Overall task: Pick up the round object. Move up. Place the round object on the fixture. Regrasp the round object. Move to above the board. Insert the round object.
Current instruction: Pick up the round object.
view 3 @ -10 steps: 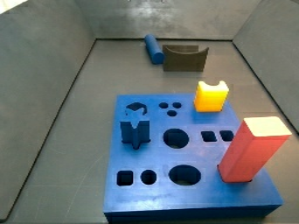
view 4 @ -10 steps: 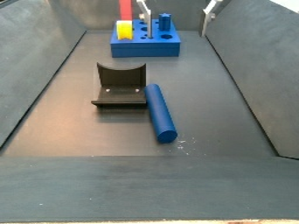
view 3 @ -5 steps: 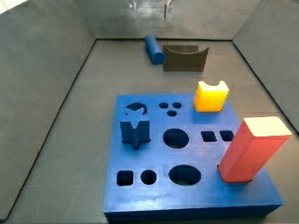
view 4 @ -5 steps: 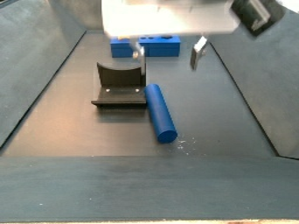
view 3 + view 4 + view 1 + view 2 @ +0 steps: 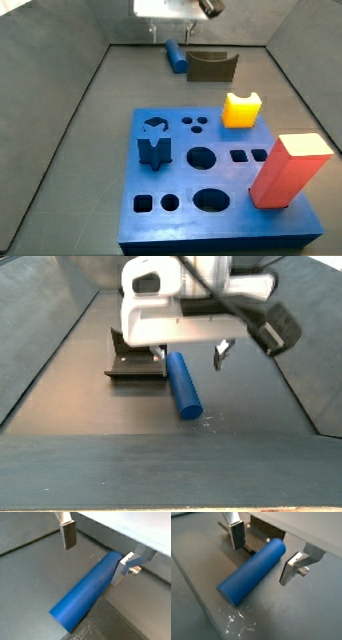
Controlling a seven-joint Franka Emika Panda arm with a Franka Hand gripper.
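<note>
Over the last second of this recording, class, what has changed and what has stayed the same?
The gripper has come down into view over the round object, its open fingers straddling the rod's end near the fixture. Nothing is gripped yet. The round object still lies on the floor, and the fixture, the board and its blocks have not moved.

No readable text, label, brand, number or sign appears on the gripper (image 5: pixel 263 551), the round object (image 5: pixel 252 571) or the board (image 5: pixel 214 185)
</note>
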